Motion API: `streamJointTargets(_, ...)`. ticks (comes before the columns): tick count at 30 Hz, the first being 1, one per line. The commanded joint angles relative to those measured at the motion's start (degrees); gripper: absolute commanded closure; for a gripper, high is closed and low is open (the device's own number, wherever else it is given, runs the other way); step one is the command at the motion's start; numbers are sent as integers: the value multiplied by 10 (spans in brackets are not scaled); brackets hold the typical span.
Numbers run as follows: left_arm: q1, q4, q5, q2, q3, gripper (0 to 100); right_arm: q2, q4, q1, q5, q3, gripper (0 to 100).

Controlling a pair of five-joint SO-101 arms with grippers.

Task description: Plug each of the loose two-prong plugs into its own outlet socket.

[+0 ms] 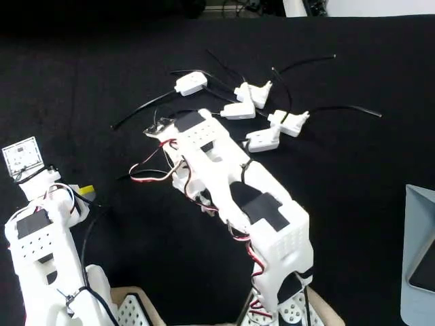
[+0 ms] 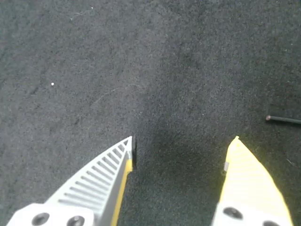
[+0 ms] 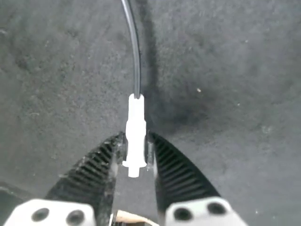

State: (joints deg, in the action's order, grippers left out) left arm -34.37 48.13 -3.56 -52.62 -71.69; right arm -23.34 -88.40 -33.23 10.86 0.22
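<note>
- My right gripper (image 3: 136, 139) is clenched on a white plug (image 3: 135, 117). The plug lies lengthwise between the fingers, and its black cord (image 3: 133, 47) runs away from it over the mat (image 1: 353, 204).
- My left gripper (image 2: 183, 141) is released, jaws spread wide with nothing between them. It hangs over bare mat, with a loose cord end (image 2: 282, 120) near by.
- In the high view my right arm (image 1: 231, 183) reaches up the middle of the table, and my left arm (image 1: 41, 251) sits at the near left corner.
- Beyond the right arm lie five white corded pieces. A lone piece (image 1: 190, 83) is at the left, and a group of four (image 1: 263, 139) lies close together. I cannot tell plugs from sockets.
- A grey bin (image 1: 416, 224) stands at the table's right edge. One dark flat item (image 1: 425, 272) lies in it, partly cut off; I cannot tell what it is.
</note>
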Motion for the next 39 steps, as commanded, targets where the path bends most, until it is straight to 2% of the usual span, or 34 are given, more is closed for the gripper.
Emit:
streamJointTargets(1,0,-11,2,-10,13,690,95,-14,-7,-4,-34,987)
streamJointTargets(4,17,-9,3,-10,16,690,183,-11,-7,-8,-33,987)
streamJointTargets(7,36,-6,4,-11,32,690,256,-10,-7,-52,-34,987)
streamJointTargets(12,56,-5,59,-11,78,690,346,-9,-7,-113,-25,987)
streamJointTargets(15,81,-5,83,-11,104,690,399,30,-13,-143,7,987)
streamJointTargets(29,190,-5,221,-11,213,690,666,309,-98,-163,351,987)
streamJointTargets(34,239,4,237,-11,240,690,692,335,-107,-163,400,987)
streamJointTargets(39,297,89,247,-11,307,687,693,332,-127,-164,404,987)
